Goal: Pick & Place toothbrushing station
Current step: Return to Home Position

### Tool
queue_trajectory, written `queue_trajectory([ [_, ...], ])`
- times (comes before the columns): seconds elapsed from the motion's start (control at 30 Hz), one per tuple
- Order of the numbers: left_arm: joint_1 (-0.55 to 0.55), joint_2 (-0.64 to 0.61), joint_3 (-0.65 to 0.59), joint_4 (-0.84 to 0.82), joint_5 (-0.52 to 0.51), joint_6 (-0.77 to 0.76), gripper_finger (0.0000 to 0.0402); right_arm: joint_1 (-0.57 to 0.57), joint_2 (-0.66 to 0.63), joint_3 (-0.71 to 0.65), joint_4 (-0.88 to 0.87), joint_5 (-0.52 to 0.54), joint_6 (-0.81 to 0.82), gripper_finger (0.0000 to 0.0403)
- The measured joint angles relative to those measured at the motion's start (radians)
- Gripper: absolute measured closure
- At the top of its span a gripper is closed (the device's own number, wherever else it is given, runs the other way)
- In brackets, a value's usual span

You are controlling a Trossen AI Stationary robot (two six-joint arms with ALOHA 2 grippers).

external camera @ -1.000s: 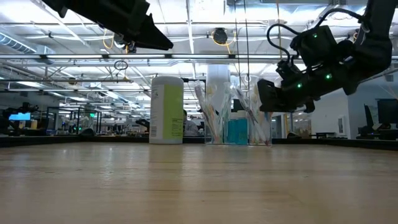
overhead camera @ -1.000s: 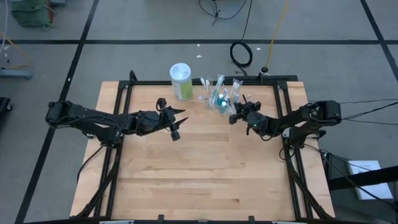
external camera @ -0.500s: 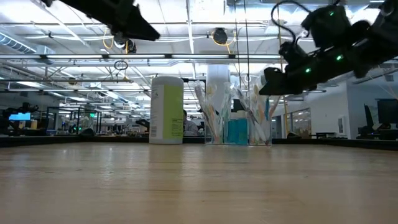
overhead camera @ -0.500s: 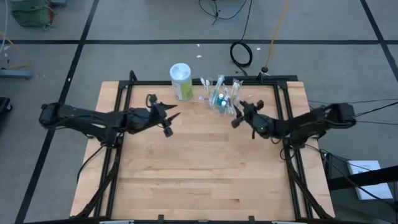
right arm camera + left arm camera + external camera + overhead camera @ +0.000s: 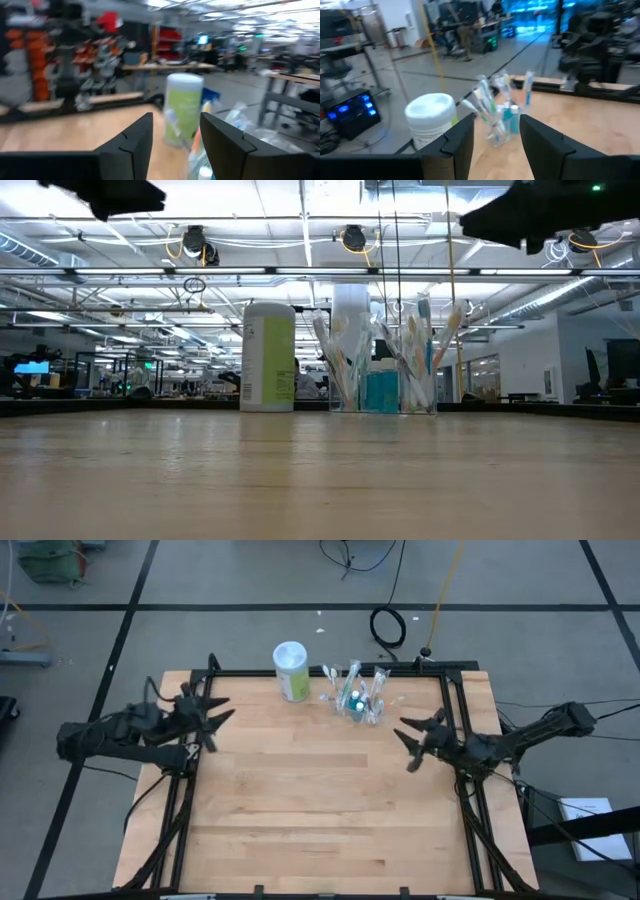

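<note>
High view first: the clear cup [image 5: 357,700] stands near the back edge of the tabletop [image 5: 320,810], a little right of centre, bristling with toothbrushes [image 5: 348,680] that lean outward, with a teal tube [image 5: 354,697] tucked inside. Just to its left, apart from it, sits a white canister [image 5: 291,670] with a green label.

Both arms are out wide! The left arm [image 5: 130,728] lies over the tabletop's left edge, and the left jaws point in toward the wood, spread apart and holding nothing. The right arm [image 5: 520,735] reaches in over the right edge; the right jaws are splayed too, empty, well apart from the cup.

Low view now: canister [image 5: 268,356] and cup [image 5: 382,380] stand upright side by side on the tabletop [image 5: 320,480], a gap between them. The toothbrushes [image 5: 415,345] fan up out of the cup and the teal tube [image 5: 381,392] shows through its wall. Dark arm shapes sit only in the top corners.

Left wrist view: a wide, clear gap between the jaws, with the canister [image 5: 431,120] and the cup [image 5: 502,125] ahead, blurred. Right wrist view: the same wide gap, nothing gripped, the canister [image 5: 183,107] beyond.
</note>
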State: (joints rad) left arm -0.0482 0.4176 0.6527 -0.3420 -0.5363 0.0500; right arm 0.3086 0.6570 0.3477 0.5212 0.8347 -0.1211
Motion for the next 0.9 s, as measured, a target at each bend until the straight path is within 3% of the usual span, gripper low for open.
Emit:
queue_trajectory([
  [0.13,0.0,-0.166,-0.098,0.003,0.075,0.018,0.024,0.073,-0.103,0.0,-0.237,-0.056,0.054,0.0249],
  [0.3,0.0,-0.336,-0.227,0.005,0.175,0.055,0.024,0.101,-0.144,-0.001,-0.381,-0.283,0.143,0.025],
  [0.4,0.0,-0.411,-0.297,0.026,0.23,0.075,0.024,0.102,-0.153,-0.039,-0.334,-0.418,0.134,0.025],
  [0.5,0.0,-0.411,-0.352,0.065,0.281,0.103,0.024,0.099,-0.19,-0.117,-0.233,-0.508,0.063,0.0254],
  [0.63,0.0,-0.405,-0.4,0.156,0.318,0.131,0.024,0.083,-0.287,-0.233,-0.137,-0.525,0.067,0.0266],
  [0.9,0.001,-0.408,-0.52,0.271,0.328,0.129,0.024,0.06,-0.488,-0.328,-0.195,-0.523,0.088,0.031],
])
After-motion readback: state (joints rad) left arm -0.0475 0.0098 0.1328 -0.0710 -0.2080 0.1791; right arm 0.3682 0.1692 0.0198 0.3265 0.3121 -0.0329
